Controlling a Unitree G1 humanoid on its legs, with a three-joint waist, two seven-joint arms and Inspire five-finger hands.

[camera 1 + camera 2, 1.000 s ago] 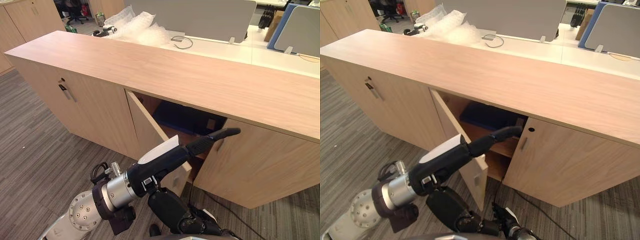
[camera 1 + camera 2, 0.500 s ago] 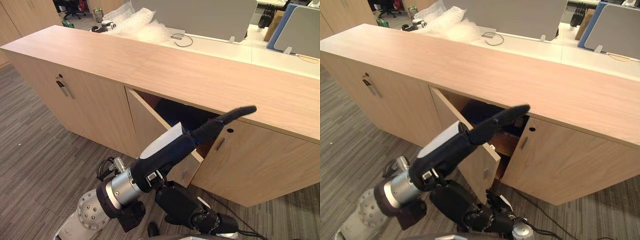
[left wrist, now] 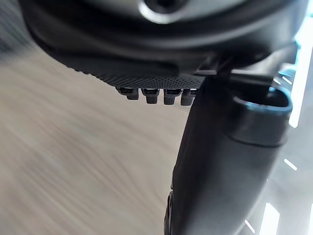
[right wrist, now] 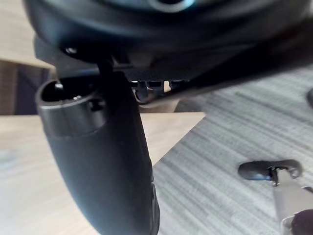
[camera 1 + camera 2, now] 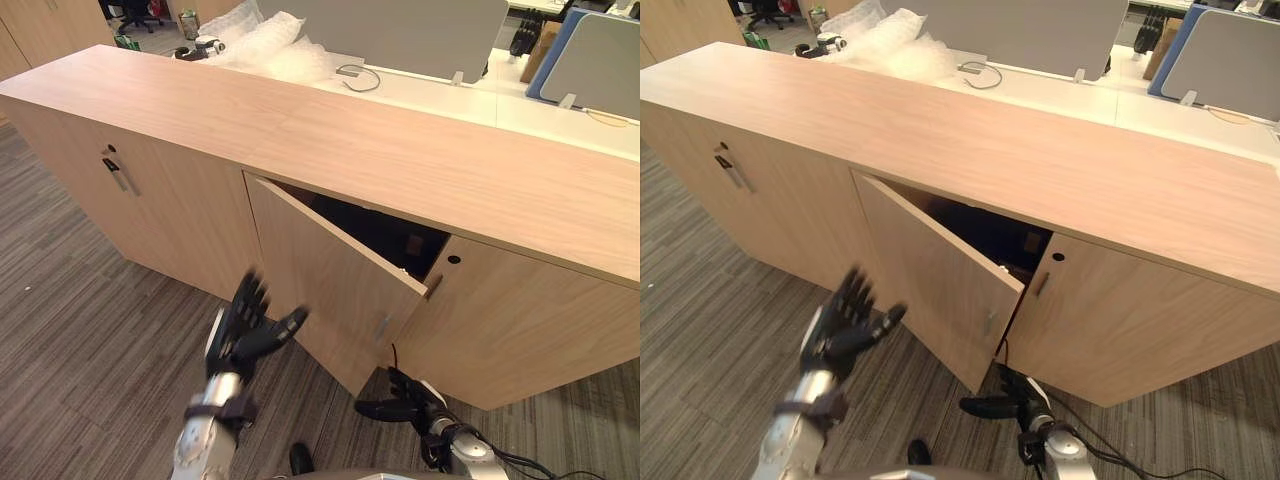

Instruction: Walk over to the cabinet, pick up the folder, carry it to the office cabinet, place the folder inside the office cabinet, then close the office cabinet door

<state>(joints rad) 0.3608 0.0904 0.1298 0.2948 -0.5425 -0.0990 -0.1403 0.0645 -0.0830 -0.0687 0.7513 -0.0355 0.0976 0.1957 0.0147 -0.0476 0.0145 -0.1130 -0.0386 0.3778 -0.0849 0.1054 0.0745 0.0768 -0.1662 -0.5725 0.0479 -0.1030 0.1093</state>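
Note:
The long wooden office cabinet (image 5: 350,140) stands in front of me. Its middle door (image 5: 330,285) hangs partly ajar, hinged at the left. In the dark gap behind it a dark blue folder (image 5: 365,228) lies on the shelf, mostly hidden by the door. My left hand (image 5: 245,325) is raised in front of the door's left part, open with fingers spread, holding nothing and apart from the wood. My right hand (image 5: 400,405) hangs low near the floor below the door's free corner, fingers straight and empty.
A shut door with a bar handle (image 5: 118,175) lies to the left, another shut door (image 5: 520,320) to the right. Behind the cabinet is a desk with bubble wrap (image 5: 270,50) and grey partitions (image 5: 400,30). Grey carpet (image 5: 80,330) spreads to my left.
The door has swung further closed but is still partly ajar. My left arm has pulled back from the opening and dropped to the lower left.

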